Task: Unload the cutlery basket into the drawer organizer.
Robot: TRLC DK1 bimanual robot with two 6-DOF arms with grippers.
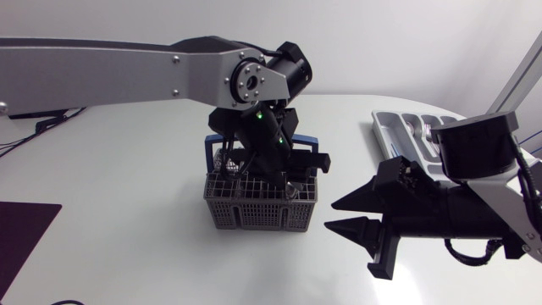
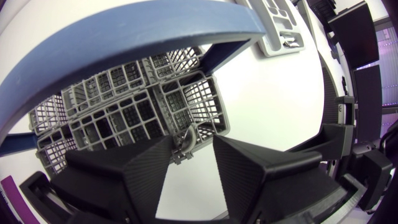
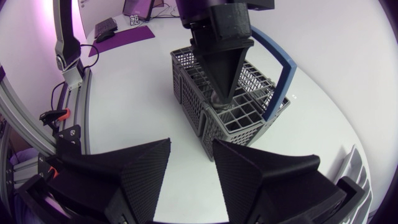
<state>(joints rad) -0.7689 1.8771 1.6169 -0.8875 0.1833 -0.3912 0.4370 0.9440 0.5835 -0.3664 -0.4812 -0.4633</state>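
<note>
My left gripper point(image 2: 193, 142) is reaching down from above towards the cutlery basket point(image 1: 254, 207), which stands upright near the middle of the table point(image 1: 127, 195). Its tips are just above one of the basket's corner compartments, on the side towards the table's right edge. The jaws are about half open. In the gap between them is the rounded end of a metal cutlery piece point(image 2: 186, 134), which sits closer to one finger. I cannot see both fingers bearing on it, so I read this as a loose straddle rather than a pinch. The basket's blue handle point(image 2: 155, 25) arches over the compartments, just ahead of the left gripper.

My right gripper point(image 1: 333, 216) hangs above the table near the basket's right side without touching it, pointing towards it. Its jaws are spread wide with nothing between them. From its own wrist camera I see bare tabletop in the gap, with the basket's near corner just ahead.

The drawer organizer point(image 1: 394, 127) lies at the table's far right edge, partly covered by my right arm, well apart from the basket. A utensil in one of its slots is too small to identify.
</note>
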